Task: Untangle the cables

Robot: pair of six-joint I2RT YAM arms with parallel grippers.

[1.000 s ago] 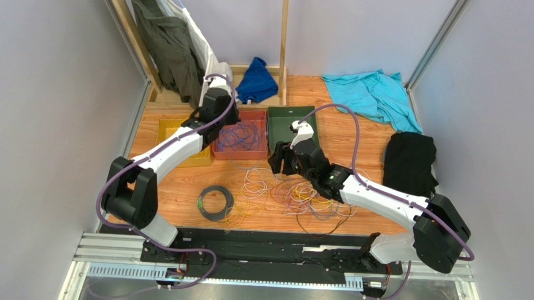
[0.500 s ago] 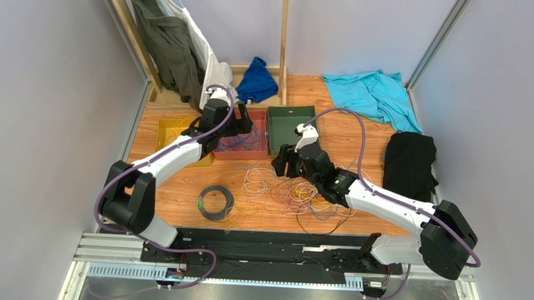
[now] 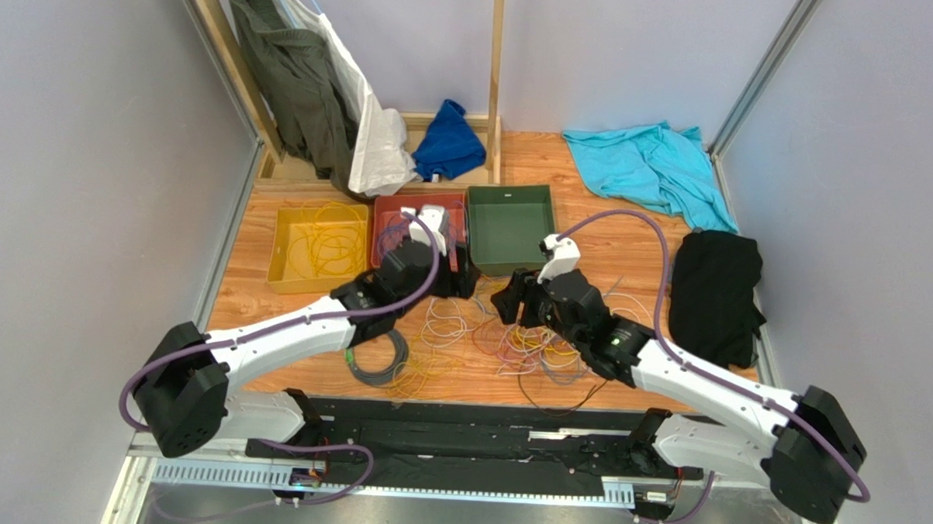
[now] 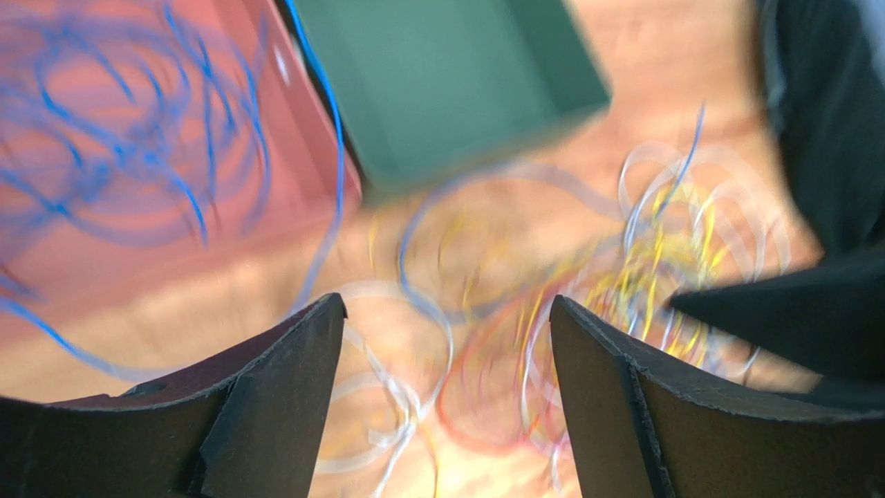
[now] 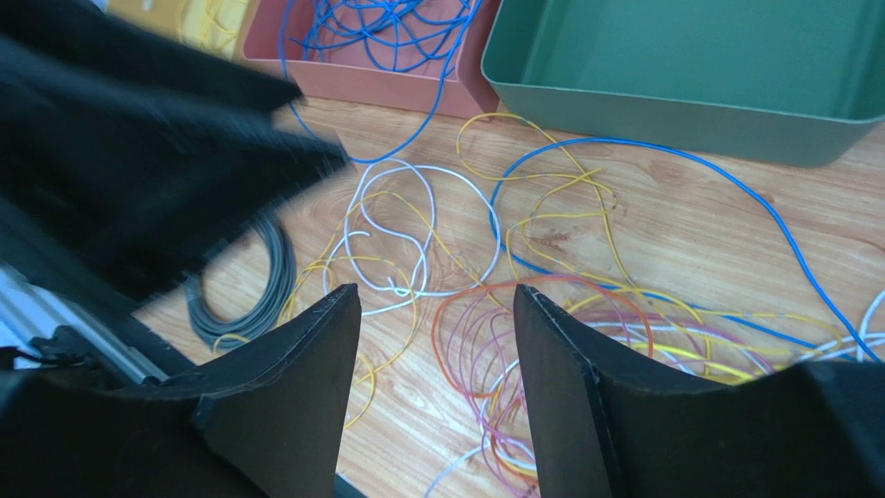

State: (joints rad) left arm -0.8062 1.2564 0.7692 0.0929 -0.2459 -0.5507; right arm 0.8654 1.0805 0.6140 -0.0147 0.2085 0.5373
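Right wrist view is showing the cables (image 5: 540, 311) lying tangled on the surface (image 5: 686, 239), straight under my right gripper (image 5: 436, 296), whose jaws are standing open and empty. My left gripper (image 4: 447, 311), jaws likewise open and empty, is hovering over the heap's far-left edge, so I'm judging the right arm nearer.

Nothing legible; the green tag (image 3: 350, 353) on the grey coil (image 3: 384, 356) is too small.
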